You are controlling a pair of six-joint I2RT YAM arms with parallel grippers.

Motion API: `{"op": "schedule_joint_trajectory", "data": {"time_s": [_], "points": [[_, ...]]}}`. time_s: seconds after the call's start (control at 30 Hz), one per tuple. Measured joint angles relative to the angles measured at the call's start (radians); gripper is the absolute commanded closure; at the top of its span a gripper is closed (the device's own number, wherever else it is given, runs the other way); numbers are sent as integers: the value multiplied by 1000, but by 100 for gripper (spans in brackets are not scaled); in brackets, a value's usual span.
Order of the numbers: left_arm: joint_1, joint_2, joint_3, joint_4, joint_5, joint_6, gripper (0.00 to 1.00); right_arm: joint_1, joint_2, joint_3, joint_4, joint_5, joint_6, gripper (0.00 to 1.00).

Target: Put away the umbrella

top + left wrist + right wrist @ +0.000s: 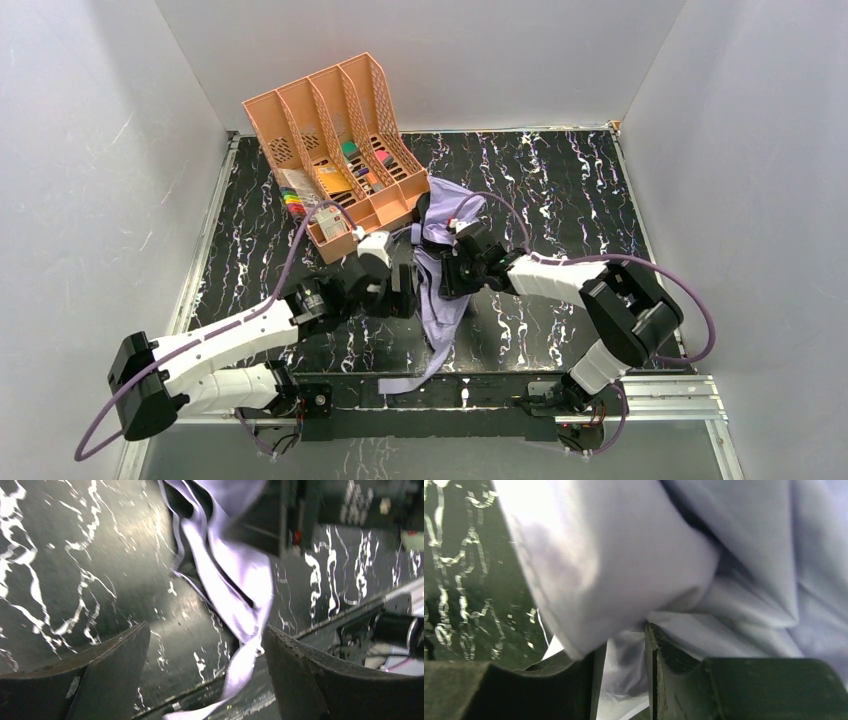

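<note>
Where the overhead camera looks down, the umbrella (440, 300) lies crumpled at the middle of the black marbled table (570, 170), between the left gripper (398, 290) and the right gripper (452, 272); its strap (410, 381) trails to the near edge; a peach organiser (330, 140) stands at the far left. From the left wrist, the left gripper (206, 630) stands spread wide, a twisted lavender strip of the umbrella (240, 580) lying on the table beyond the gap; from the right wrist, the right gripper (624, 650) has its fingers (674, 680) nearly together, loose folds of the umbrella (624, 570) around them.
</note>
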Motion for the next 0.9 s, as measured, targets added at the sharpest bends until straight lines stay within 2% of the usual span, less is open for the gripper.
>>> {"op": "schedule_joint_trajectory", "data": {"time_s": [0.27, 0.5, 0.6, 0.9], "points": [[231, 110, 138, 85, 116, 120, 15, -70, -124, -69, -122, 11, -132, 52], [430, 311, 311, 191, 293, 143, 16, -76, -182, -141, -92, -66, -164, 54], [448, 418, 379, 252, 345, 125, 16, -77, -200, -178, -41, -94, -133, 54], [448, 565, 361, 363, 416, 28, 22, -78, -253, -253, 44, -69, -36, 54]]}}
